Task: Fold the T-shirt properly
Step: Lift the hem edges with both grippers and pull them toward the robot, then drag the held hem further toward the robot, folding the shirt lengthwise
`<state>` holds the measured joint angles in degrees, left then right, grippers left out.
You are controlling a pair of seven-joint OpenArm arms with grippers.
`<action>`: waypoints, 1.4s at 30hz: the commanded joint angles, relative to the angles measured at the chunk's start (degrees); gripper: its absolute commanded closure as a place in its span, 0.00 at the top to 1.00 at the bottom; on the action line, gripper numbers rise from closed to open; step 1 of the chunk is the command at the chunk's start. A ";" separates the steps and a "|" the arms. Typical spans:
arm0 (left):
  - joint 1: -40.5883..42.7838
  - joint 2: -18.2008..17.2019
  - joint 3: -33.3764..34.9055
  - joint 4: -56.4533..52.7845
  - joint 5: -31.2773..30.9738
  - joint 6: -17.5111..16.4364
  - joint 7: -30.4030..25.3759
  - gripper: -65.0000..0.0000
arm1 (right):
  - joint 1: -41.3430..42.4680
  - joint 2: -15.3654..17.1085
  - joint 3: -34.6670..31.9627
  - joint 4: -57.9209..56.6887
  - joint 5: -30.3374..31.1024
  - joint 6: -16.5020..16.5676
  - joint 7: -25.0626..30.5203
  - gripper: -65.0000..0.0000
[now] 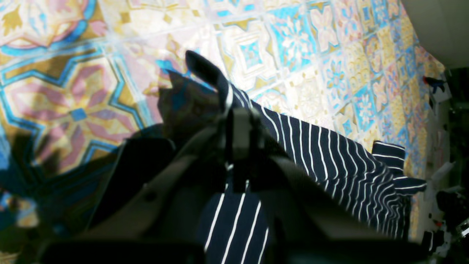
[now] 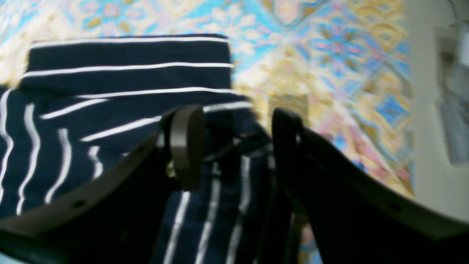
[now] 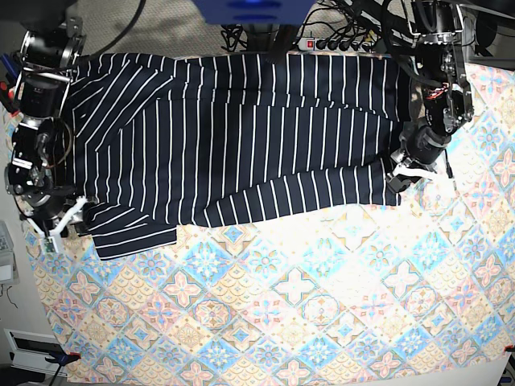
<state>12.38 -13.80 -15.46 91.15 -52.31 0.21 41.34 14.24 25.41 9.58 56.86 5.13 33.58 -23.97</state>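
- The T-shirt point(image 3: 241, 137), dark navy with thin white stripes, lies spread along the far half of the table point(image 3: 322, 322), on a pastel tile-patterned tablecloth point(image 3: 265, 289); one long fold already runs across its body.
- At the scene's right, the left tool point(image 1: 240, 121) is clenched on the shirt's edge, a dark tab of fabric poking up past its fingertips in the left wrist view.
- At the scene's left, the right tool point(image 2: 234, 146) stands parted over the sleeve point(image 3: 133, 229), its pads apart with striped cloth lying loose between them; it holds nothing.
- The cloth looks light, limp and thin: it wrinkles near the left tool and drapes without holding shape, so it will likely sag and drag if lifted by one point only.
- It appears neither fragile nor slippery on the tablecloth, though layers may slide over each other.
- Judged best holds: hemmed edges and corners, such as the sleeve hem near the right tool and the bottom corner by the left tool, pinched through all layers together.
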 commanded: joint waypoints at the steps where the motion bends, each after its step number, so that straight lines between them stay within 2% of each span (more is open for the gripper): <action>1: -0.47 -0.66 -0.14 0.49 -0.39 -0.43 -0.68 0.00 | 2.24 1.10 -0.66 -0.03 0.90 0.13 1.59 0.45; 6: -0.47 -0.66 -0.14 0.49 -0.39 -0.43 -0.68 0.00 | 6.64 1.10 -1.63 -6.44 0.90 0.13 1.77 0.45; 13: -0.47 -0.66 -0.14 0.49 -0.48 -0.43 -0.68 0.00 | 8.66 1.10 -1.72 -9.61 0.90 0.13 1.86 0.64; 18: -0.56 -0.66 -0.14 0.41 -0.48 -0.43 -0.68 0.00 | 8.66 1.01 -1.72 -11.63 0.81 0.22 2.03 0.64; 25: -0.56 -0.66 -0.14 0.41 -0.48 -0.43 -0.68 0.00 | 9.54 1.01 -2.07 -17.87 0.81 0.31 6.96 0.64; 29: -0.56 -0.66 -0.23 0.41 -0.48 -0.43 -0.68 0.00 | 9.98 1.27 -6.38 -18.75 0.90 0.31 7.13 0.64; 32: -0.56 -0.66 -0.23 0.41 -0.48 -0.43 -0.68 0.00 | 9.98 1.27 -7.96 -18.75 0.98 0.31 8.71 0.54; 38: -0.38 -0.75 -0.40 0.41 -0.48 -0.43 -0.68 0.00 | 9.98 1.27 -7.96 -18.75 0.98 0.31 8.98 0.11; 40: -0.38 -0.75 -0.40 0.41 -0.48 -0.43 -0.68 0.00 | 9.98 1.27 -7.96 -18.58 0.98 0.31 8.98 0.03; 42: -0.38 -0.75 -0.40 0.41 -0.48 -0.43 -0.68 0.00 | 9.89 1.36 -7.96 -18.49 1.07 0.31 8.98 0.01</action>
<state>12.40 -13.82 -15.46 90.70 -52.31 0.23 41.54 22.65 25.54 1.32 37.28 5.37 33.85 -16.45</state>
